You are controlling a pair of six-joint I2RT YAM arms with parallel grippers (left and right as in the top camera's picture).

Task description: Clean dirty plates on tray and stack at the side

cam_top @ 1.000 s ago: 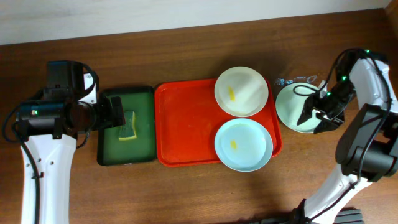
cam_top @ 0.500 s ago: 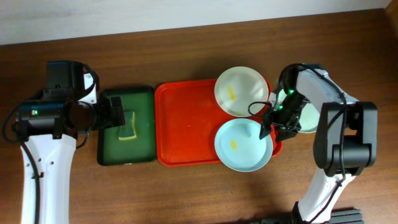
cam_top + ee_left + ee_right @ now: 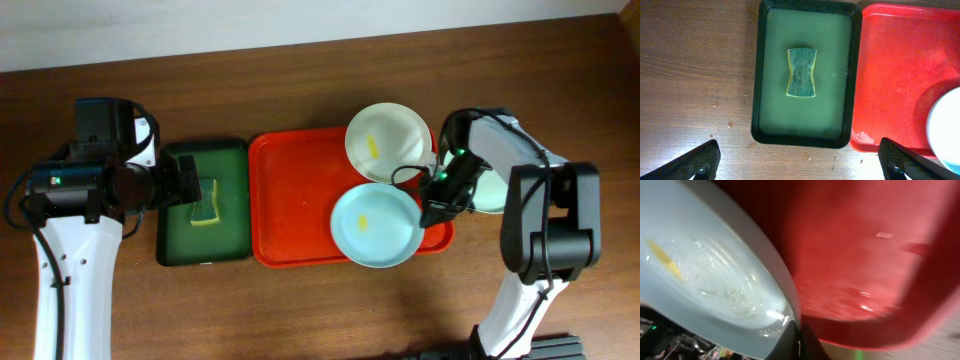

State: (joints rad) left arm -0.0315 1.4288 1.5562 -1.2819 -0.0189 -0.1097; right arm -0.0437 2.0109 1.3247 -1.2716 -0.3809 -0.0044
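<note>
The red tray (image 3: 300,200) holds a cream-white plate (image 3: 388,143) at its back right and a pale blue plate (image 3: 375,225) at its front right, each with a yellow smear. My right gripper (image 3: 432,205) is shut on the blue plate's right rim; the right wrist view shows the plate (image 3: 705,280) pinched between the dark fingers (image 3: 790,342), with the tray (image 3: 865,255) behind. A pale green plate (image 3: 492,192) lies on the table right of the tray, partly hidden by the right arm. My left gripper (image 3: 192,188) hangs open over the green tray.
A dark green tray (image 3: 170,240) left of the red tray holds a sponge (image 3: 207,200). In the left wrist view the sponge (image 3: 801,72) lies in shallow water in that tray (image 3: 855,75), and small drops dot the wood in front.
My right gripper left the pale green plate, moved left to the blue plate and shut on its rim. The blue plate has slid left on the tray. The left arm has not moved.
</note>
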